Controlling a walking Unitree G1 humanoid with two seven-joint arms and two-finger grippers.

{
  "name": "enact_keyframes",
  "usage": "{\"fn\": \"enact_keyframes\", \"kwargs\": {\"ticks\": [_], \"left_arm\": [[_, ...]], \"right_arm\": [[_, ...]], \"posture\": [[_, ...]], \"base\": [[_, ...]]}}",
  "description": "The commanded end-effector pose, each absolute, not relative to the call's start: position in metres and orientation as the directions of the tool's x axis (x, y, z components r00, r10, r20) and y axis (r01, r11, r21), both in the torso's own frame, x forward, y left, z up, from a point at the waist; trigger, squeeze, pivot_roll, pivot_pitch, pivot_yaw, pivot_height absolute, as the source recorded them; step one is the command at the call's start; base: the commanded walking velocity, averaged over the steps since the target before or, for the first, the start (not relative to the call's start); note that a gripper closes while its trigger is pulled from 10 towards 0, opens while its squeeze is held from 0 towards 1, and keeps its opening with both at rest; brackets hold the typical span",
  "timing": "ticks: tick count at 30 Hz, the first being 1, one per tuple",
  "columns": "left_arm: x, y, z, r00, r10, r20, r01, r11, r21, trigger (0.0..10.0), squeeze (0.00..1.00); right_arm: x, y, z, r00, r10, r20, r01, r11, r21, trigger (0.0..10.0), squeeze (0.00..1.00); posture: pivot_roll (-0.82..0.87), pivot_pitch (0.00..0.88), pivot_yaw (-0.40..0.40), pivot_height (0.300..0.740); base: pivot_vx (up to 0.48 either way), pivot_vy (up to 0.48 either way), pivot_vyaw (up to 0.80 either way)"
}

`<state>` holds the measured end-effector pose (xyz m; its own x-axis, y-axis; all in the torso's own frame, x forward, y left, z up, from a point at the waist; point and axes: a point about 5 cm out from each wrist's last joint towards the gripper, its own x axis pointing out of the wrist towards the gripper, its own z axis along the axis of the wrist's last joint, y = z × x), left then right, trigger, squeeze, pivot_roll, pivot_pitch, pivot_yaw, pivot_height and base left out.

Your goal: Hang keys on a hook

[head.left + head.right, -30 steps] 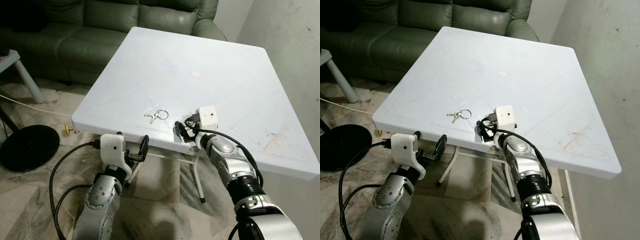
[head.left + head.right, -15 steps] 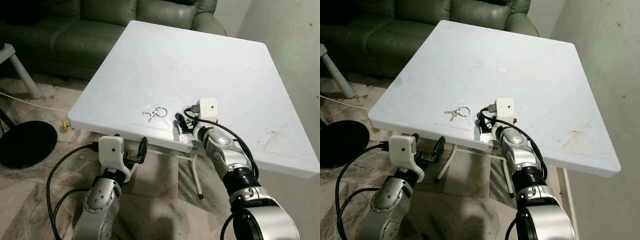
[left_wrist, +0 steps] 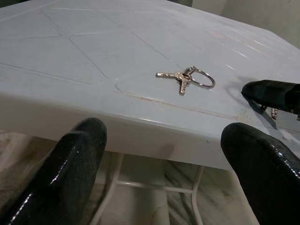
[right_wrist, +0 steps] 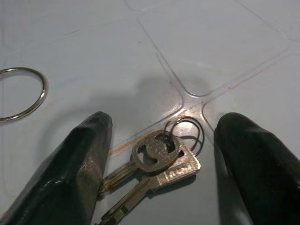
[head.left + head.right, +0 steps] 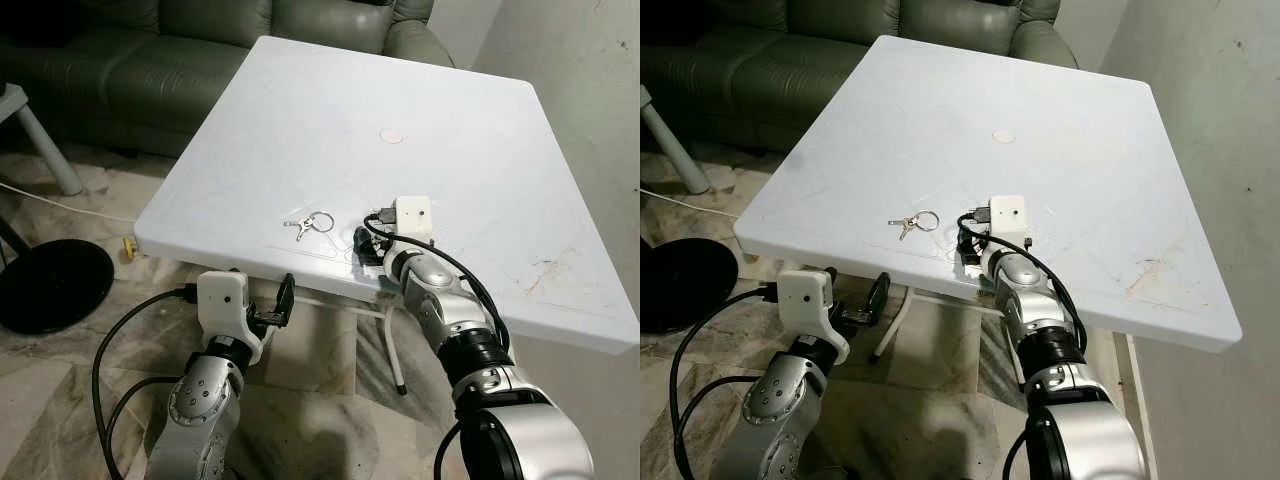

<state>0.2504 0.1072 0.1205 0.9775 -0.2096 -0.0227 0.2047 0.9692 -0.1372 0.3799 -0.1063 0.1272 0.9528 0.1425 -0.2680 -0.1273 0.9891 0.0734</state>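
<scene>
A bunch of keys on a large ring [image 5: 310,224] lies near the front edge of the white table [image 5: 450,110]; the left wrist view has this bunch [image 3: 187,77] too. Just right of it, my right gripper [image 5: 365,243] rests low over the tabletop, open. In the right wrist view a second pair of keys on small rings [image 4: 161,157] lies flat between its fingers [image 4: 84,159], with the large ring [image 4: 21,93] off to one side. My left gripper [image 5: 268,300] is open and empty below the table's front edge.
A green sofa [image 5: 150,60] stands behind the table, and a wall [image 5: 590,60] runs along its right side. On the floor at the left are a black round base [image 5: 50,285] and a grey leg [image 5: 40,140]. A small round mark [image 5: 391,136] sits mid-table.
My right gripper has barely moved, staying low at the table's front edge beside the keys. The camera shifted slightly. The left arm stayed below the edge.
</scene>
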Motion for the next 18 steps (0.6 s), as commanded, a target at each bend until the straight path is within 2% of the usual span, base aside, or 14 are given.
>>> {"fn": "enact_keyframes", "kwargs": {"ticks": [1, 18], "left_arm": [[0.2479, 0.1018, 0.1236, 0.976, -0.215, -0.016, 0.211, 0.967, -0.145, 10.0, 0.00], [0.2474, 0.1000, 0.1245, 0.977, -0.213, -0.013, 0.209, 0.966, -0.153, 10.0, 0.00]], "right_arm": [[0.3805, -0.1102, 0.1257, 0.952, 0.115, -0.284, -0.098, 0.993, 0.074, 0.0, 0.00], [0.3812, -0.1087, 0.1258, 0.952, 0.120, -0.281, -0.097, 0.991, 0.094, 0.0, 0.00]], "posture": [[0.12, 0.163, -0.140, 0.740], [0.12, 0.169, -0.141, 0.740]], "base": [[0.000, 0.000, 0.00], [0.000, 0.000, 0.00]]}}
